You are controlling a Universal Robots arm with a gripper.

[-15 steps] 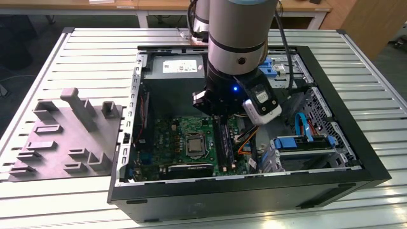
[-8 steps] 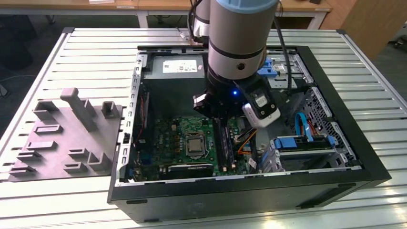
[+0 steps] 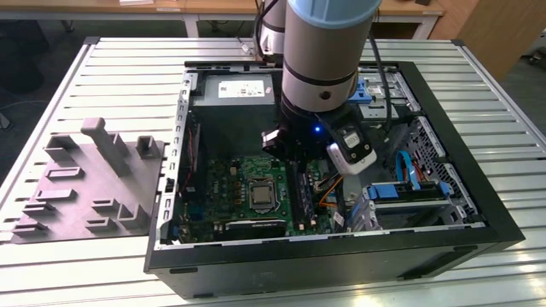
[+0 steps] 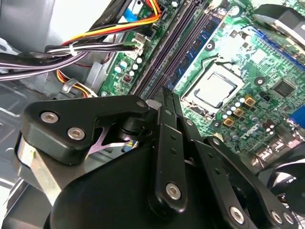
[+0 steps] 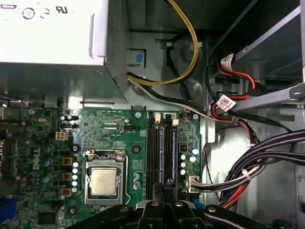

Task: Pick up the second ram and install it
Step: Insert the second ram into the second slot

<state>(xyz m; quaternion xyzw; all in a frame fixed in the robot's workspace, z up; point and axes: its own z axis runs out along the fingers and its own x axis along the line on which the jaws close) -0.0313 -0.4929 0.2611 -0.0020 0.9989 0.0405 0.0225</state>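
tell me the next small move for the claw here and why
Probably a short, straight press down. The claw, shut, sits over one end of the memory slots, where the second ram seems to stand in its slot beside another blue stick. Whether it is fully seated can't be told, so push gently, then check.

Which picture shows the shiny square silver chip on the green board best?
The first wrist view. There the square silver processor chip faces the camera flat, with nothing covering it. The second wrist view shows the chip whole, but slanted. In the exterior view it sits small and far off inside the case.
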